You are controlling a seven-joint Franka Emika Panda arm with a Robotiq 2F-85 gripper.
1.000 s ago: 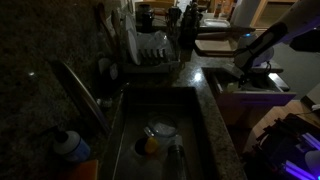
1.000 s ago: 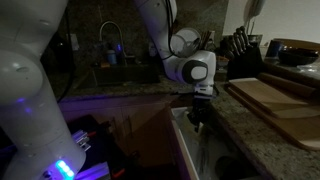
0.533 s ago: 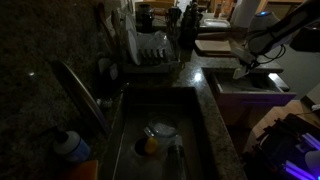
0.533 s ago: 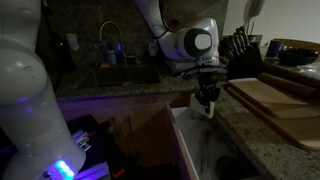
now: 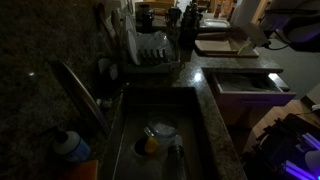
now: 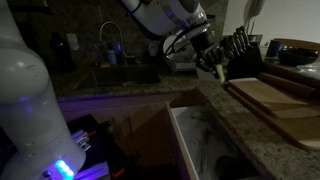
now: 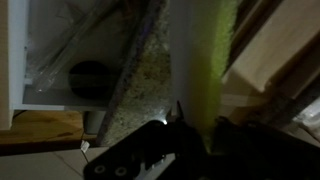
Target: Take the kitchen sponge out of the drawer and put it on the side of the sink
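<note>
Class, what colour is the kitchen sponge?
The kitchen sponge is pale yellow-green; the wrist view shows it best.

I work in a home kitchen, dimly lit. There is a dark granite counter [image 6: 262,138] with a deep sink [image 5: 188,112] and a faucet [image 5: 82,92]. Beside it are a dish rack [image 5: 155,58] holding plates [image 5: 132,42], a knife block [image 6: 240,50] and wooden cutting boards [image 6: 275,100]. A drawer [image 5: 245,82] stands open under the counter.

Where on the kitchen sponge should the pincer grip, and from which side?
The kitchen sponge shows as a long narrow block, so pinch it across its short width near one end, coming end-on, as the pincer appears to hold it now.
</note>
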